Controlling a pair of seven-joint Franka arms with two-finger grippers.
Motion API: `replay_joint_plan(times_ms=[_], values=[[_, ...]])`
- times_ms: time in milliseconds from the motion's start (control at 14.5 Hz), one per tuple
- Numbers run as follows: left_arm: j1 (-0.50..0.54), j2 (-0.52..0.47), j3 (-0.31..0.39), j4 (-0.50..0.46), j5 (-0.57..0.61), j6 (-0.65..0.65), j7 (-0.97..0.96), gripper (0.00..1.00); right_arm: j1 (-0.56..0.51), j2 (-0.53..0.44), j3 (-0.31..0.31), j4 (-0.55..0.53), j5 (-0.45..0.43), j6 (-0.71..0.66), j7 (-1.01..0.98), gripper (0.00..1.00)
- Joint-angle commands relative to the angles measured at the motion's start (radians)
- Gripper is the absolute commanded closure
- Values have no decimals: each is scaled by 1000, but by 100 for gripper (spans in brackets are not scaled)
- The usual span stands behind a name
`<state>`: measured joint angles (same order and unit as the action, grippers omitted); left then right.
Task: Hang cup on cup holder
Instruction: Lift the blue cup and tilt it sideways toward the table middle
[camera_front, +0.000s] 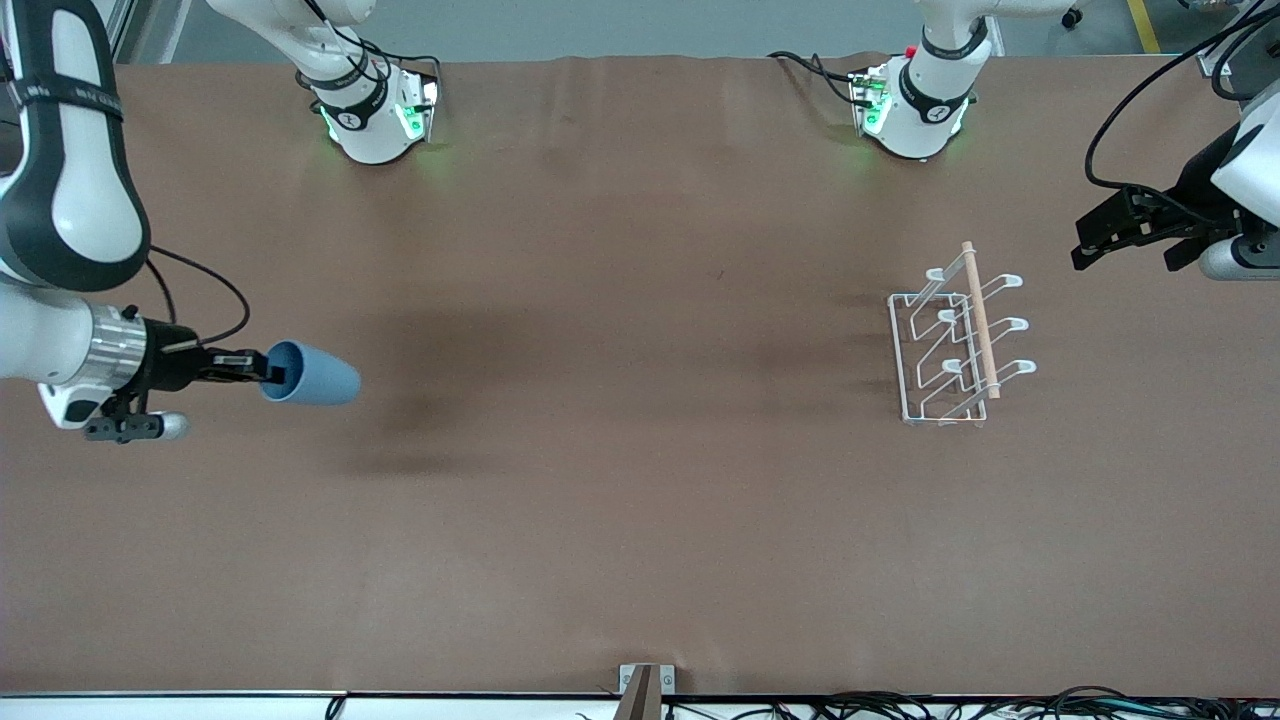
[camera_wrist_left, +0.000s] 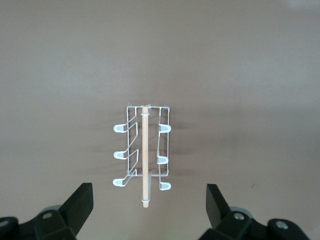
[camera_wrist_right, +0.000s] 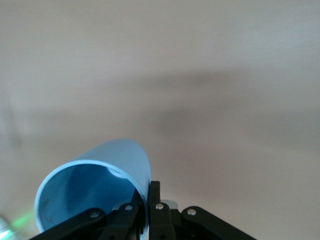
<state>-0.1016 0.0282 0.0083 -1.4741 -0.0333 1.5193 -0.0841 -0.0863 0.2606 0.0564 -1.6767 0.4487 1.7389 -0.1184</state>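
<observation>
The blue cup (camera_front: 312, 375) hangs on its side over the right arm's end of the table, its mouth turned toward the wrist. My right gripper (camera_front: 268, 372) is shut on the cup's rim, one finger inside and one outside (camera_wrist_right: 155, 192); the right wrist view shows the darker inside of the cup (camera_wrist_right: 85, 192). The white wire cup holder (camera_front: 955, 340) with its wooden rod (camera_front: 980, 320) stands toward the left arm's end. My left gripper (camera_front: 1085, 245) is up in the air, open and empty, beside the holder at that end. In the left wrist view the cup holder (camera_wrist_left: 142, 150) lies between its spread fingers (camera_wrist_left: 80, 202).
Brown cloth covers the table (camera_front: 620, 500). The two arm bases (camera_front: 375, 115) (camera_front: 915, 105) stand along the edge farthest from the front camera. Cables run along the nearest edge, with a small bracket (camera_front: 645, 685) at its middle.
</observation>
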Motion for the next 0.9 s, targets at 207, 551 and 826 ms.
replay_joint_plan(times_ms=[207,551,826], values=[[6,2,-4,9,10,42,7,1,19,-165,62,-182,389,-18,5,99],[11,-4,-2,11,10,48,20,1,22,-253,190,-293,635,94,3,99],[13,-5,-2,12,10,48,110,1,22,-290,347,-348,845,253,-6,100]])
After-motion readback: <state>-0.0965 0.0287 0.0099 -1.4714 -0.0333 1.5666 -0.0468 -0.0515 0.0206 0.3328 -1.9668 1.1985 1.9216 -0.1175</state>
